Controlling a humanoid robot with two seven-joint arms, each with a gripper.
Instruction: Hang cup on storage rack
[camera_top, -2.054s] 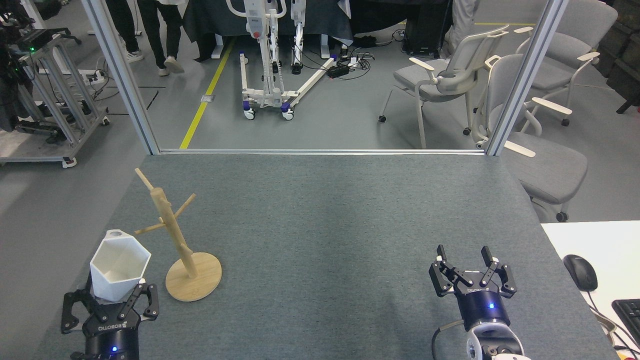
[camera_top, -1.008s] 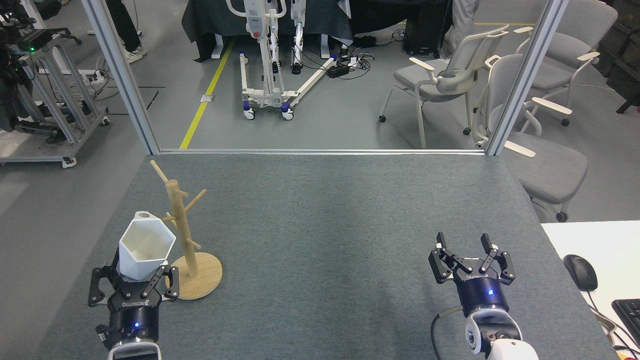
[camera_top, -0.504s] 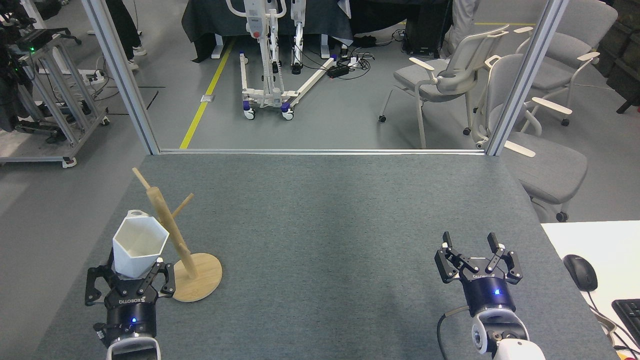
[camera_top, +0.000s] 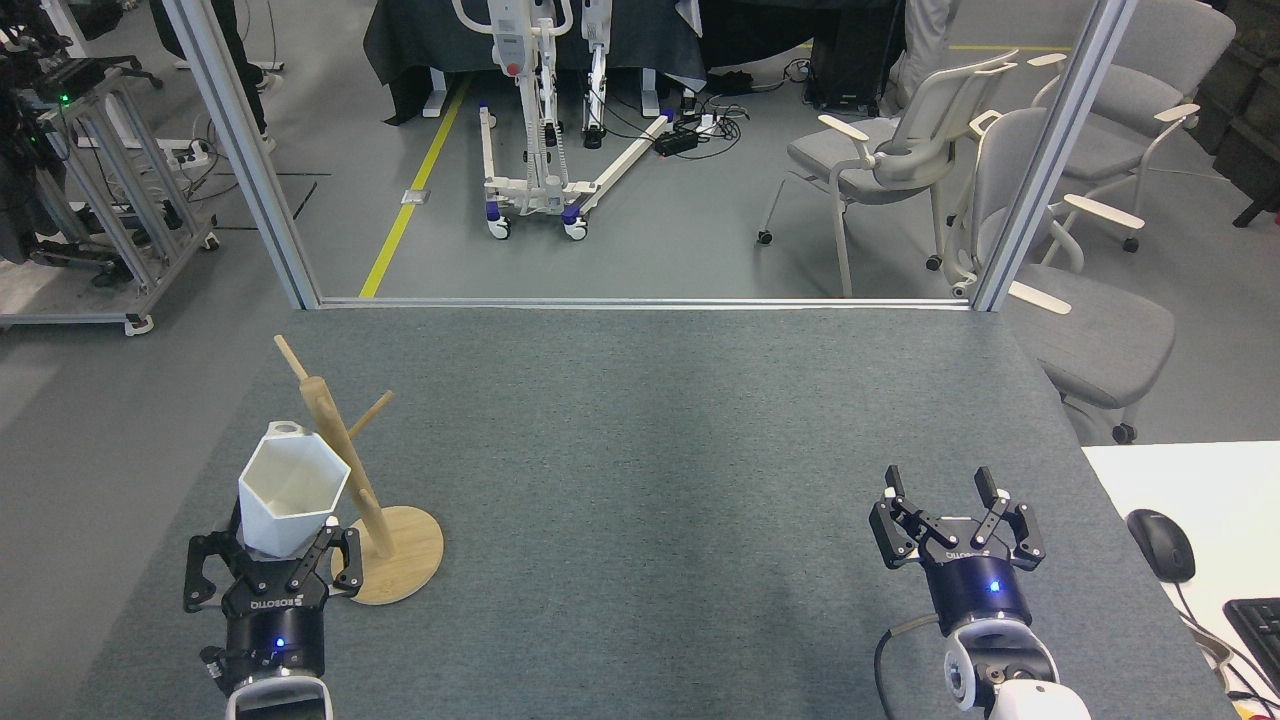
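Note:
The white faceted cup (camera_top: 293, 495) is held upright at its base by my left gripper (camera_top: 272, 548), which is shut on it at the table's near left. Its small round handle (camera_top: 285, 429) points away from me, beside the post of the storage rack (camera_top: 340, 450). This wooden rack leans to the left on its round base (camera_top: 405, 560), and the cup's right side touches the post. No peg passes through the handle. My right gripper (camera_top: 940, 482) stands open with nothing in it at the near right.
A white desk (camera_top: 1130, 480) with a black mouse (camera_top: 1160, 545) and a keyboard (camera_top: 1255, 625) adjoins the table at the right. Aluminium frame posts (camera_top: 245, 160) rise at the table's far corners. Grey chairs (camera_top: 900, 150) stand beyond.
My left gripper carried the cup right, up against the rack's post. The post swung upright, then leaned left again. My right gripper shifted slightly right.

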